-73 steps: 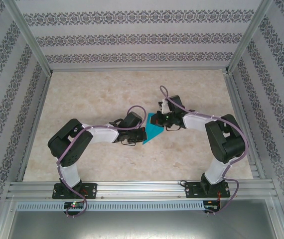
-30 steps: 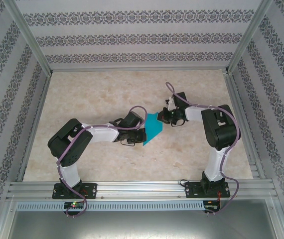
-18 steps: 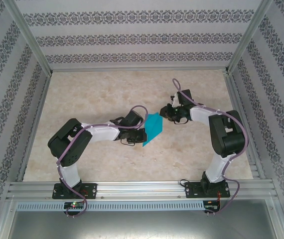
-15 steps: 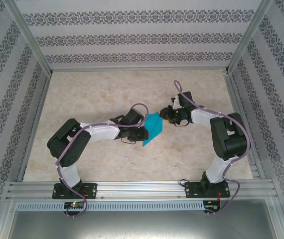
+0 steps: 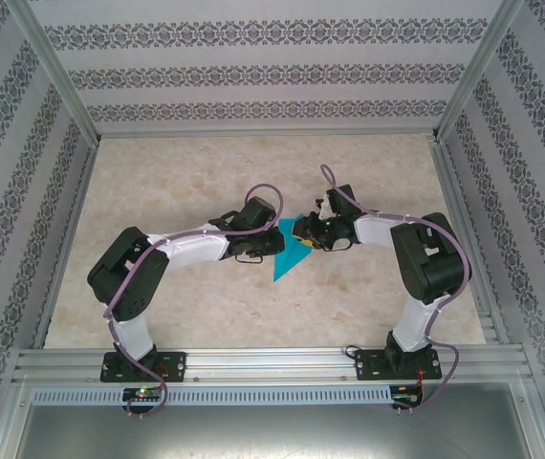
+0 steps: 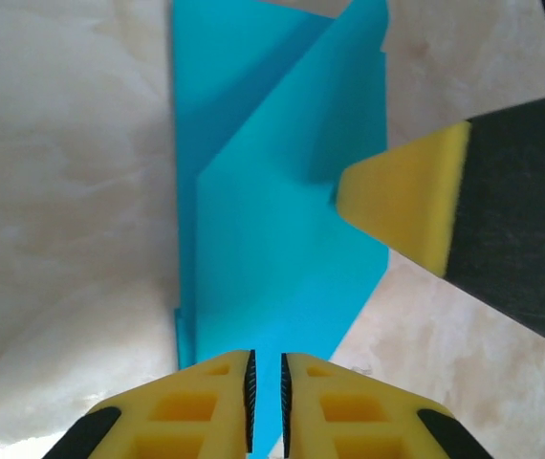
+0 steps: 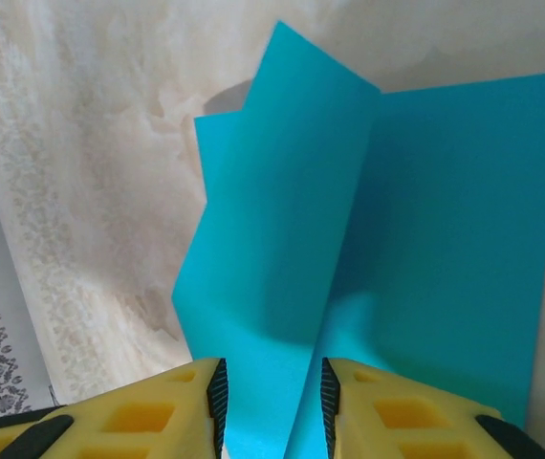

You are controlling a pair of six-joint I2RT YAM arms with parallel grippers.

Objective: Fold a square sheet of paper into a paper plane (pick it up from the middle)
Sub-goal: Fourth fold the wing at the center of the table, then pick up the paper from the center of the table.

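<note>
Right, nearest me the left gripper (image 6: 267,361) has its jaws almost together, with only a thin slit between them. I cannot tell whether they pinch the paper's edge. The square sheet of paper (image 6: 272,239), partly folded, runs straight away from that slit, its long axis in line with the jaws. Farther out, a right fingertip (image 6: 402,206) touches its right edge. The right gripper (image 7: 272,371) stands with jaws plainly apart, and a fold of the sheet rises into the gap. From above, the sheet lies mid-table (image 5: 186,182) between both grippers. Its long axis runs near to far, the sharp tip pointing at the arm bases. I judge both arms equally near it.
</note>
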